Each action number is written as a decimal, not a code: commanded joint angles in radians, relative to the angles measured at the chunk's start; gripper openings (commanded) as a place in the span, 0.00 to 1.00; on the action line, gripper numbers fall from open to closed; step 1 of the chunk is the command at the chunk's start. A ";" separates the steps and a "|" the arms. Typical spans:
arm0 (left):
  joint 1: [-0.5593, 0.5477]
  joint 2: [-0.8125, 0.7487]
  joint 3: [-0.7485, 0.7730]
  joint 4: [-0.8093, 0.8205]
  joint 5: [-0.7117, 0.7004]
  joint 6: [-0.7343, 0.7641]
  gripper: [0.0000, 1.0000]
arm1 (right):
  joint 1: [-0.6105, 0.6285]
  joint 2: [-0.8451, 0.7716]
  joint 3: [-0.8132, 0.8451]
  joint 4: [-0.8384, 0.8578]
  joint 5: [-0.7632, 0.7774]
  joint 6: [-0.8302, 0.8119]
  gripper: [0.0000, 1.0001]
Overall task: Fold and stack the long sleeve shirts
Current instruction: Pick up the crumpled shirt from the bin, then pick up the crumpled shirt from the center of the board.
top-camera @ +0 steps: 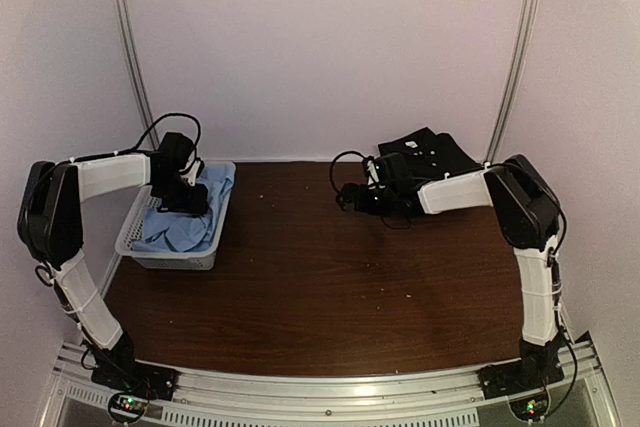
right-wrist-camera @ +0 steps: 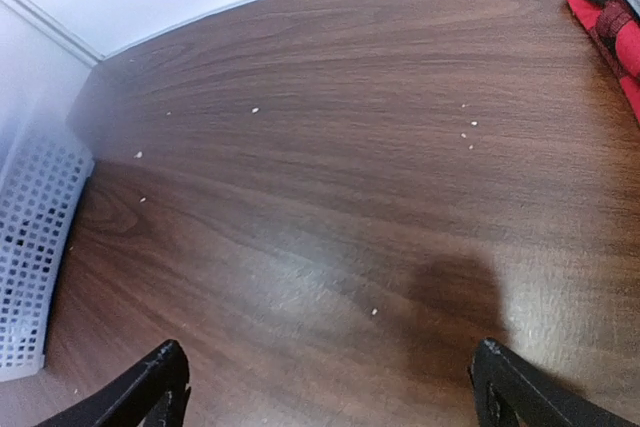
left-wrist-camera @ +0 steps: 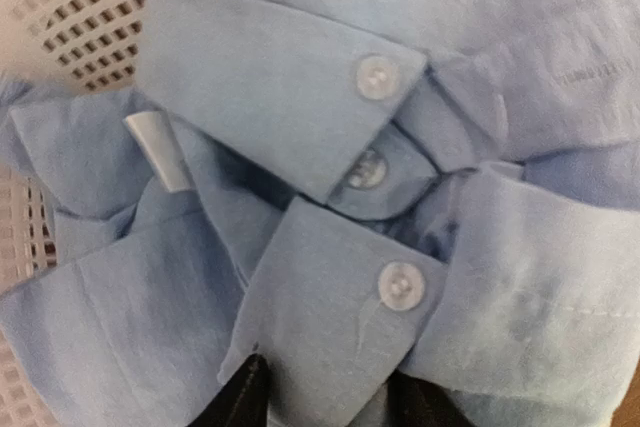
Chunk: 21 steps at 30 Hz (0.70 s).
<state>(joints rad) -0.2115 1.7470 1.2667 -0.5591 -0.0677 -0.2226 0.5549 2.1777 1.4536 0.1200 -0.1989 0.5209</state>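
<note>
The brown table fills the overhead view. At its 9 o'clock edge sits the white basket, its long side running roughly from 1 to 7 o'clock. The light blue shirt lies bunched inside it. At 1 o'clock, against the back wall, is the pile of folded shirts with the black shirt on top.

The left arm is plainly the nearer one. The left claw is down in the basket, right on the blue cloth. From its own camera the shirt spreads away from the fingertips toward 12 o'clock, and a cuffed fold sits between the two fingers. I cannot tell whether they pinch that fold or merely stand either side of it. My judgement is that the lift has to go straight up and out, then toward 3 o'clock onto bare wood.

The right claw hangs over the table just in front of the pile, with its jaws spread wide and nothing between them. The red plaid shirt shows at its 1 o'clock corner, cut off by the frame.

The shirt is so crumpled that I can read no long axis, collar or hem. Only cuffs show, with three buttons and a small white tag.
</note>
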 commanded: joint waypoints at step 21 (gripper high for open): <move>-0.508 -0.430 0.411 0.346 0.572 -0.146 0.00 | 0.023 -0.790 -0.422 0.001 -0.160 -0.159 1.00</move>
<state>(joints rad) -0.6022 1.2827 1.6184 -0.3313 0.3992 -0.3504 0.5751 1.4788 1.0668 0.1188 -0.2665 0.4137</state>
